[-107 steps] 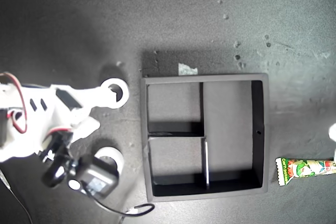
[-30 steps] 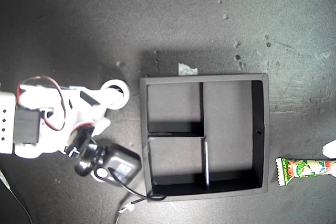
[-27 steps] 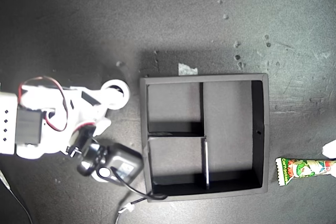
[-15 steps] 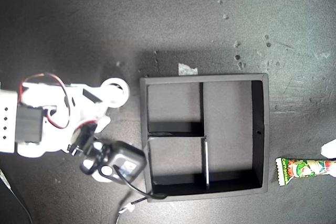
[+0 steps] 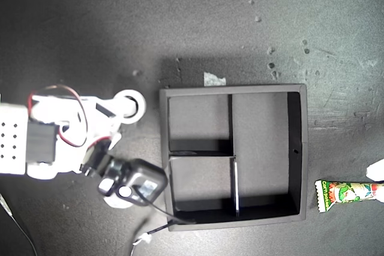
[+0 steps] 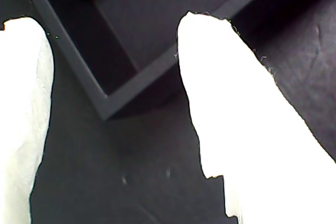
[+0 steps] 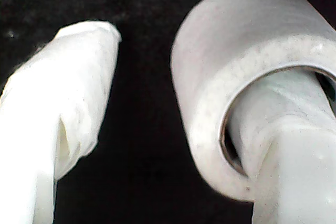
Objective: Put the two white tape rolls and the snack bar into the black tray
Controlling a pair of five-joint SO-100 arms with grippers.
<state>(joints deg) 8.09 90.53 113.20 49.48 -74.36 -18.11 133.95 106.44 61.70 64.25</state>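
The tape roll nearest my second gripper sits on the dark table, just beside the black tray, at the tray's left rim in the exterior view. One finger is pushed through its hole and the other stands outside with a gap to the roll's wall, so that claw is spread, not clamping. The other tape roll is mostly hidden under the arm's camera block, only a white sliver showing. A thin cable from that block drapes over the tray's near corner. My first gripper hangs with fingers apart and nothing between them, looking down at a tray corner. The snack bar lies off the tray's right side in the exterior view, its far end cut off by the edge. A white scrap lies by the tray's upper rim.
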